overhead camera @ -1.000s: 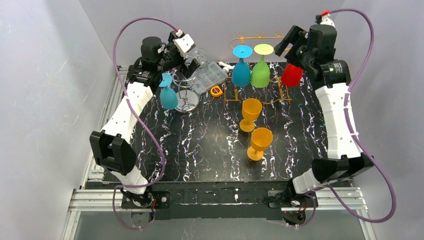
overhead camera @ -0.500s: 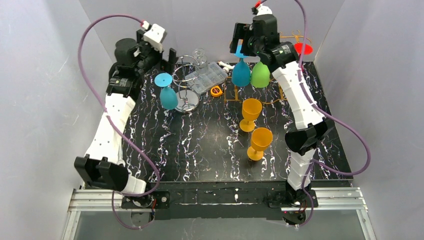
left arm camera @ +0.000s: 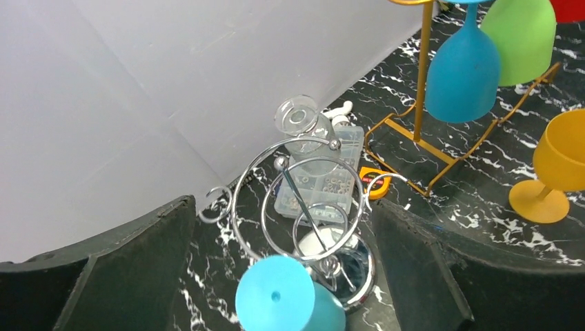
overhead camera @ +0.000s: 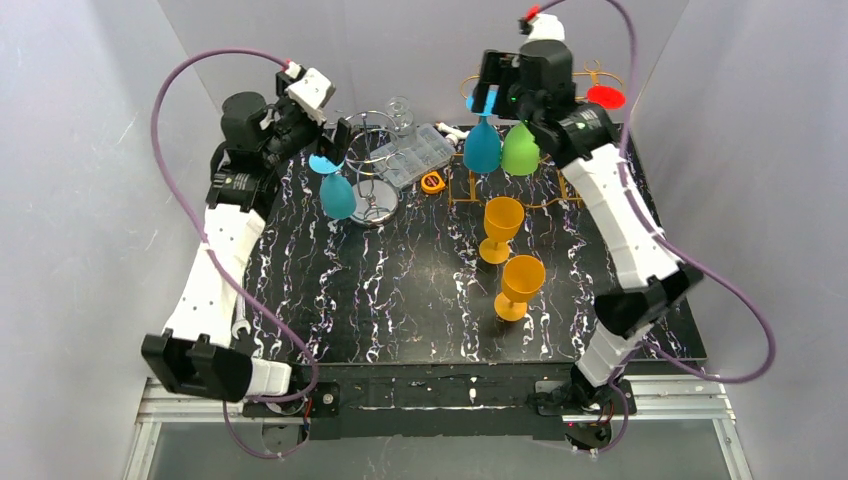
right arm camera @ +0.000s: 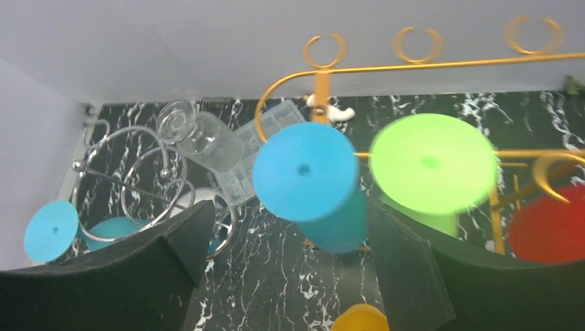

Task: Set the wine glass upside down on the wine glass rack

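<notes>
The right arm (overhead camera: 620, 210) stretches from its base at the near edge to the far side of the marbled black table (overhead camera: 400, 300), wrist bent downward. The right gripper (overhead camera: 500, 82) hangs over the gold rack (right arm camera: 441, 65) with its jaws spread wide and nothing between them, directly above the foot of a blue glass (overhead camera: 482, 148). A green glass (overhead camera: 520, 150) hangs beside the blue one. The red wine glass (overhead camera: 605, 96) hangs upside down at the rack's right end, apart from the fingers. Across the table, the left arm (overhead camera: 225, 250) reaches to the back left corner. The left gripper (overhead camera: 336, 142) is fully open and empty, poised just above a silver rack (overhead camera: 378, 208) that carries a pale blue glass (overhead camera: 338, 195), bowl down. Two orange glasses (overhead camera: 500, 228) stand upright in the middle of the table.
</notes>
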